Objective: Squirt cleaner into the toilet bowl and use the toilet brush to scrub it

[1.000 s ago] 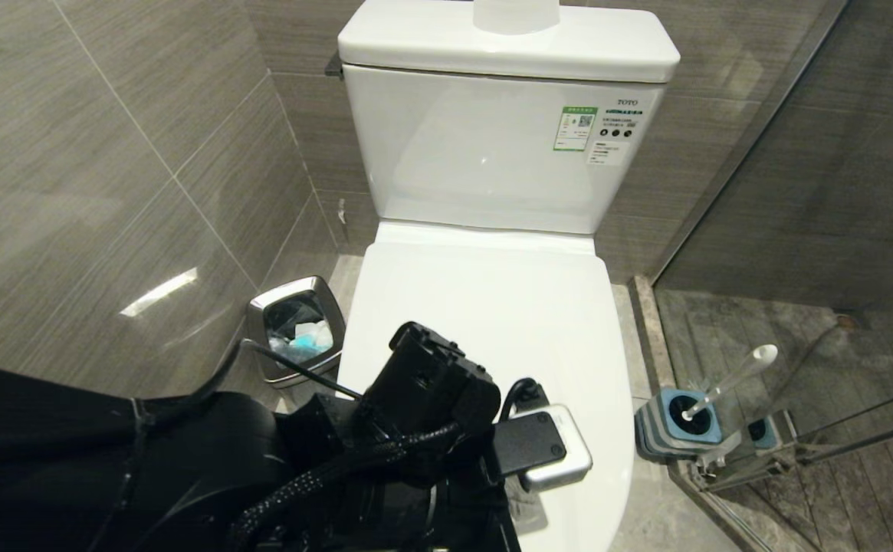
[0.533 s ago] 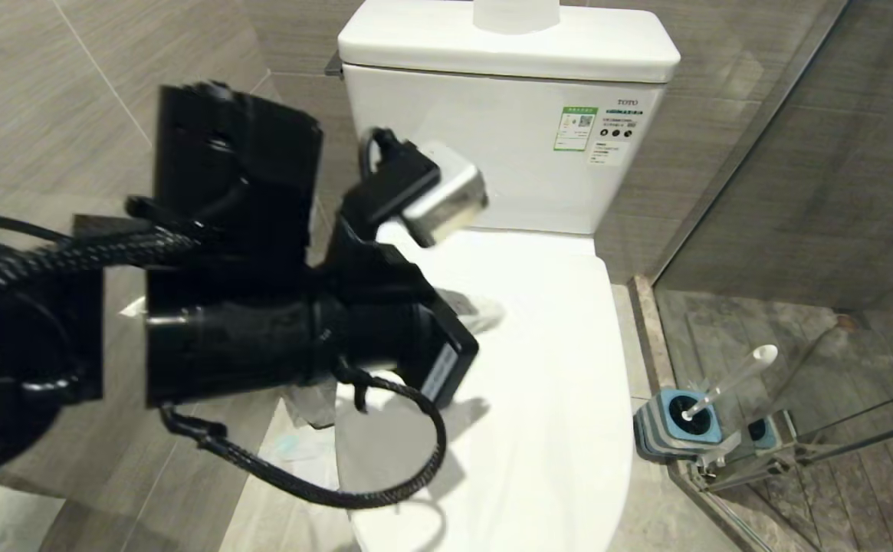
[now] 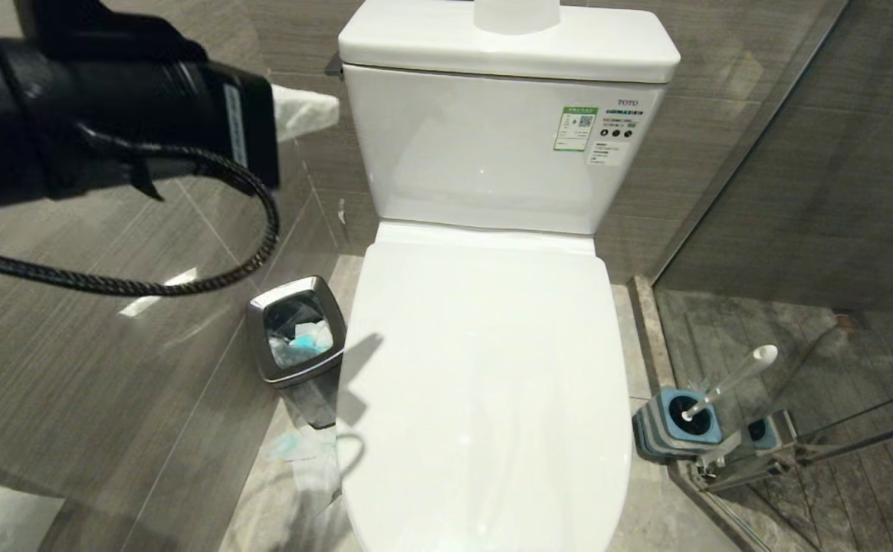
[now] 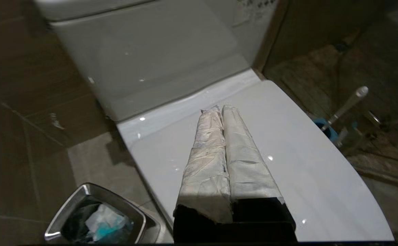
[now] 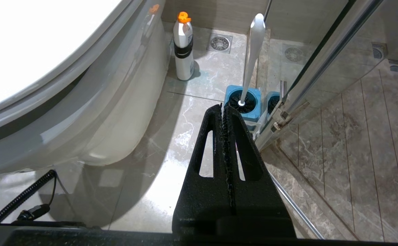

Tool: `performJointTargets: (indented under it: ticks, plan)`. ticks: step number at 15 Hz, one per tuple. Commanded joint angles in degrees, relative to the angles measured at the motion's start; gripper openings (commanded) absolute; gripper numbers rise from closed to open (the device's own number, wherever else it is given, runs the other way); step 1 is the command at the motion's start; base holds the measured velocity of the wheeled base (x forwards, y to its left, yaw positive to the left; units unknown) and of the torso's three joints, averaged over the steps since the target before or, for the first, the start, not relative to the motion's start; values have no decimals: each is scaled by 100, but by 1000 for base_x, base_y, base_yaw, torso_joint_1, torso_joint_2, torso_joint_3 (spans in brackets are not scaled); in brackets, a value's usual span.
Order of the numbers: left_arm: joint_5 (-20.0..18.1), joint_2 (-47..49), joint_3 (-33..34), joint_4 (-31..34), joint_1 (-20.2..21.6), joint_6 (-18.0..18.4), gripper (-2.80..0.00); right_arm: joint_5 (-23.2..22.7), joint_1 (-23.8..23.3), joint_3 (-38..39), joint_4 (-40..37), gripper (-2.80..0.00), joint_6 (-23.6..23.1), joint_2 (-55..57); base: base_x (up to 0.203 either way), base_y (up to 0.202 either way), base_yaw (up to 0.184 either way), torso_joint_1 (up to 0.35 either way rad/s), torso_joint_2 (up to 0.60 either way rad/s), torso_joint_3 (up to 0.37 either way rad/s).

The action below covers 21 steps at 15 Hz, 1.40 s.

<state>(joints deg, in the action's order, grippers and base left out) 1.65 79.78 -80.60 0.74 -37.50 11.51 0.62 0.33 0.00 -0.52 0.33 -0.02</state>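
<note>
The toilet bowl [image 3: 484, 360] stands against the back wall with its white lid down, so neither the inside of the bowl nor any water shows; its tank [image 3: 492, 146] carries a green-and-white sticker [image 3: 575, 128] near the upper right corner of its front face. The left gripper [image 4: 222, 110] is raised beside the tank's left edge, above the floor — its two pale wrapped fingers [image 4: 207, 153] are pressed together with nothing between them, their tips pointing over the back edge of the lid. From the head view only those pale tips [image 3: 304, 111] stick out past the black wrist, close to the tank's upper left corner but not touching it. The right gripper [image 5: 223, 109] hangs low at the bowl's right side, its black fingers closed flat on each other and empty, aimed at the floor near the toilet brush [image 3: 730, 381]. The brush leans in its grey-and-blue holder [image 3: 672, 425] on the floor just right of the lid's front right edge, against the glass shower partition [image 3: 799, 230]. A white bottle with an orange cap [image 5: 183, 48] stands upright on the floor next to the bowl's base, behind the holder. A small steel bin [image 3: 297, 330] holding blue-stained tissues sits on the floor — just left of the lid's left edge.
</note>
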Motion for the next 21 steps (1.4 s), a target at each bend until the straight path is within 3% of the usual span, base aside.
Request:
performJointTargets:
  ticks: [1, 8, 14, 17, 21]
  plan:
    - [148, -389, -498, 467, 240, 24, -280, -1, 2, 0, 0, -280, 2, 2, 0, 0, 0, 0, 0, 0]
    - [252, -1528, -1479, 2259, 1750, 46, -280, -1, 2, 0, 0, -280, 2, 2, 0, 0, 0, 0, 0, 0]
    - [228, -2639, -1476, 2515, 2559, -27, -280, -1, 2, 0, 0, -280, 2, 2, 0, 0, 0, 0, 0, 0]
    - [254, -3328, -1173, 2753, 2887, -318, -280, -1, 2, 0, 0, -280, 2, 2, 0, 0, 0, 0, 0, 0]
    - [290, -4420, 35, 2801, 3400, -668, -280, -1, 2, 0, 0, -280, 2, 2, 0, 0, 0, 0, 0, 0]
